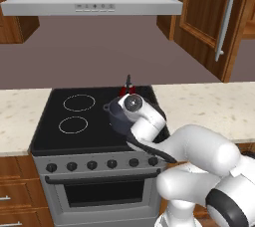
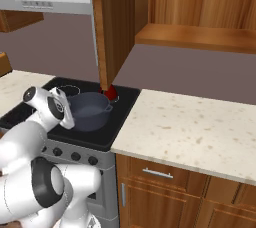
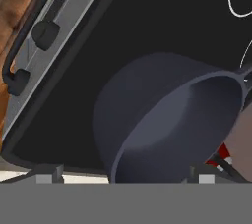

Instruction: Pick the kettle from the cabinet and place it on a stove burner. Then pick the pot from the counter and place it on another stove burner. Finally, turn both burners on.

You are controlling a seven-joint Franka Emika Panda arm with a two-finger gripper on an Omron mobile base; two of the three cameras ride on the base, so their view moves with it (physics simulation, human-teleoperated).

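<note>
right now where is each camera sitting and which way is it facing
Left base view: behind the arm to its left, facing forward and down at the cooktop; the white arm rises at lower right, hiding most of the pot.
Right base view: behind the arm to its right, facing the stove's right side, the counter and the open cabinet; the arm rises at lower left.
Hand view: on the hand, looking closely at the pot; the open fingers rise at the bottom.
All three share the pot and the red kettle.

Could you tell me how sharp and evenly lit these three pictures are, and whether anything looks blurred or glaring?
Left base view: even flat light, no glare on the black glass cooktop. Right base view: soft shading inside the round dark blue-grey pot, no hard shadows. Hand view: the pot looms close with soft edges, and the red kettle is a mere sliver.
</note>
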